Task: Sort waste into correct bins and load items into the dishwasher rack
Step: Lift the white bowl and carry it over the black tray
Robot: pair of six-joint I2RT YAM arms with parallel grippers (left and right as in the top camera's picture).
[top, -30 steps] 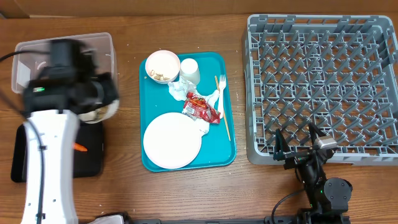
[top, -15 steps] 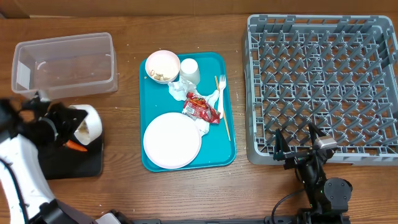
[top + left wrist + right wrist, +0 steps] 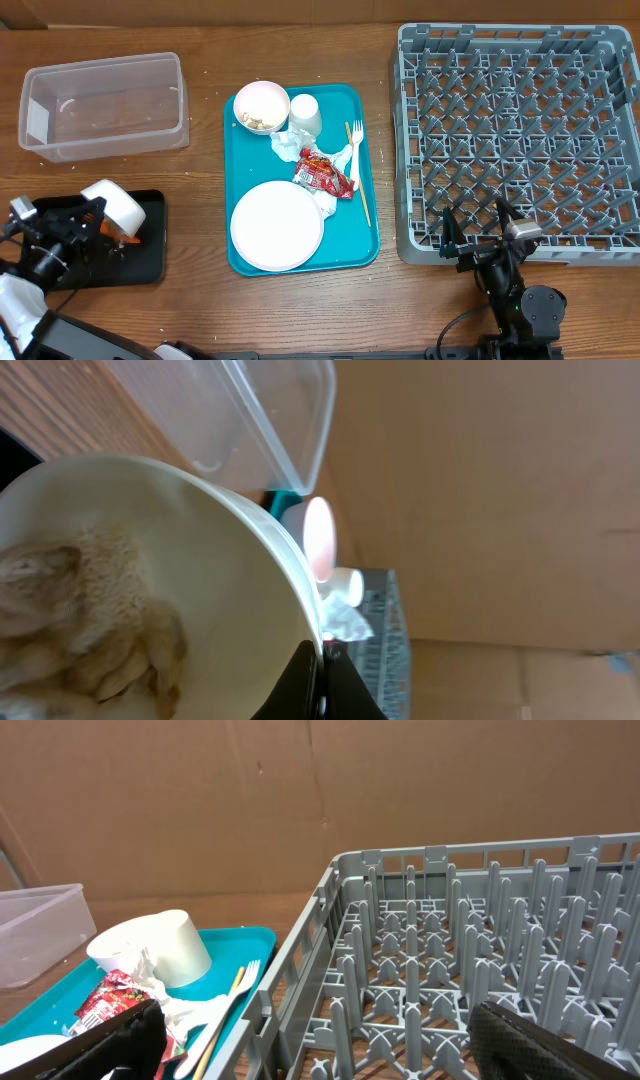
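Having left the clear plastic tub [image 3: 100,105], the left gripper [image 3: 93,214], clamped on a small white bowl [image 3: 118,203], hangs over the near-left shallow black tray [image 3: 140,262]; the right gripper [image 3: 473,226] keeps its jaws apart.

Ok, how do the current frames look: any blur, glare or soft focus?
Overhead: sharp and evenly lit, with faint reflections on the clear tub. Left wrist: tilted view, the bowl close up, pale and out of focus. Right wrist: the rack is crisp; the right end effector shows only as dark, soft shapes at the bottom corners.
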